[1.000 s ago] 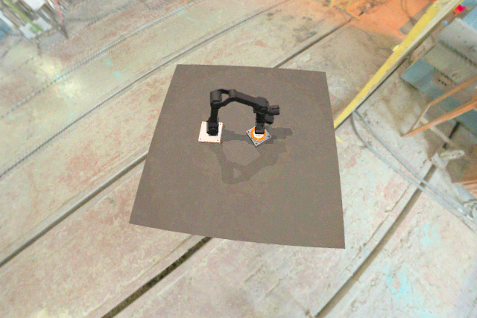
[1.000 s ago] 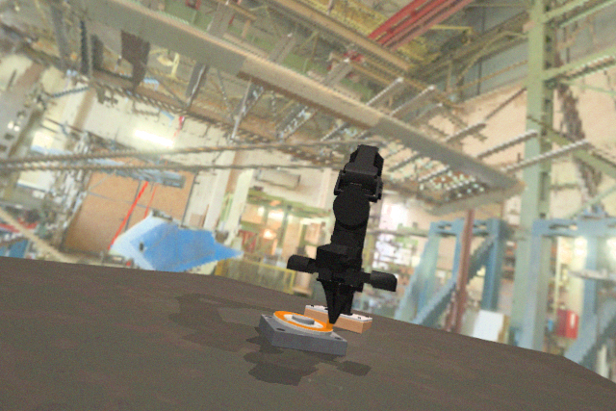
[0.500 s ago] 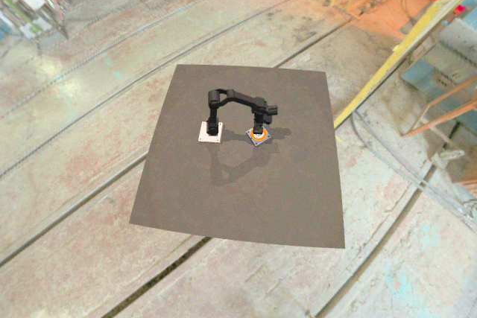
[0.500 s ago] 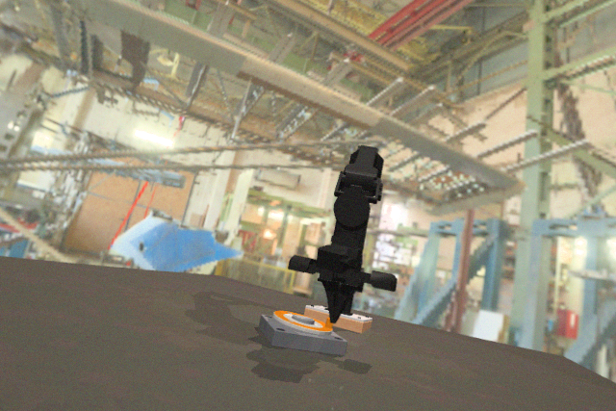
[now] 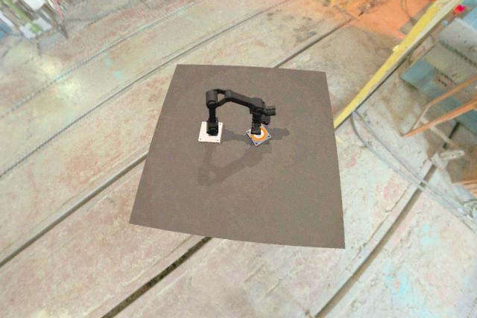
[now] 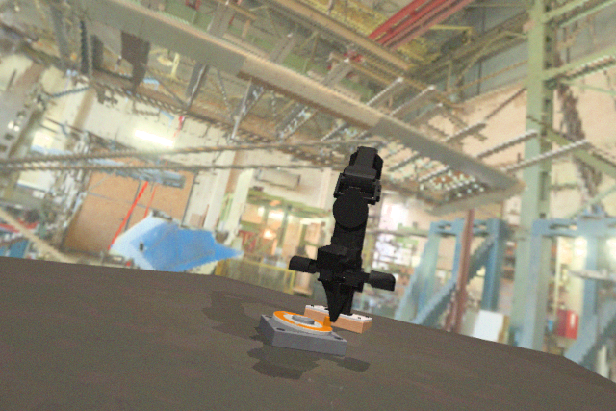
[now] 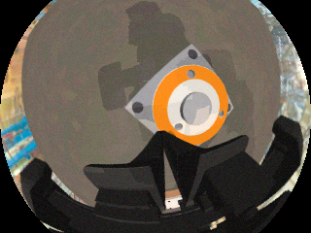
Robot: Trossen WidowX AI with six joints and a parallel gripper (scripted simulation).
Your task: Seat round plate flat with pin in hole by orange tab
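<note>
The round plate, with an orange ring (image 5: 264, 136) (image 6: 286, 317) (image 7: 160, 97) and white centre, sits around the grey post (image 6: 303, 320) (image 7: 198, 108) on the square grey base (image 5: 256, 143) (image 6: 308, 341) (image 7: 146, 95). Three small holes show in the plate in the wrist view. The orange tab (image 6: 327, 322) stands up at the plate's right edge in the exterior view; the fingers hide it in the wrist view. My gripper (image 5: 256, 132) (image 6: 334, 320) (image 7: 160, 134) is shut and empty, its tips right beside the tab; contact is unclear. I cannot see the pin or tell whether the plate lies flat.
The arm's own white mounting block (image 5: 203, 137) (image 6: 362, 325) stands to the left of the grey base in the top view and behind it in the exterior view. Both stand on the dark table (image 5: 246, 199) (image 6: 124, 337) (image 7: 73, 63). The arm arches over the gap between them.
</note>
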